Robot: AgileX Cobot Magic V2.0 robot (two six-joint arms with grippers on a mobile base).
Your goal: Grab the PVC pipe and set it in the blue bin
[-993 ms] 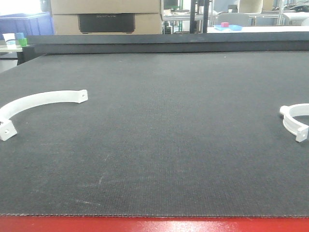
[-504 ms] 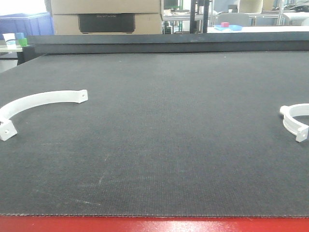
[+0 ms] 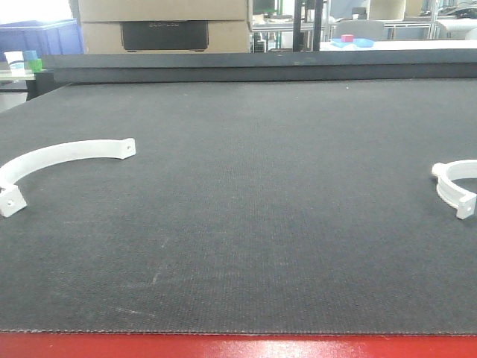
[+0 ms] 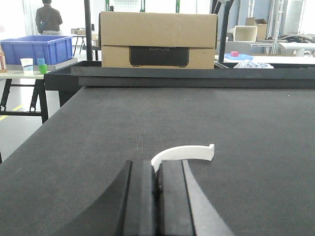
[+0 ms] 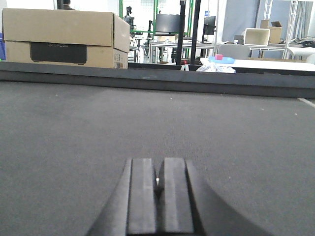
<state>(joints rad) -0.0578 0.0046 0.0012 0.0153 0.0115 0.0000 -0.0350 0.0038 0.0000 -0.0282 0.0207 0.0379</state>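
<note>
Workshop: cardboard box [image 4: 157, 39], blue bin [image 4: 37, 49].

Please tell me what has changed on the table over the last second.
Nothing has visibly changed in the front view. The PVC pipe lies untouched at the right edge of the dark mat, and the long white arc strip lies at the left. Both are where they were.
</note>
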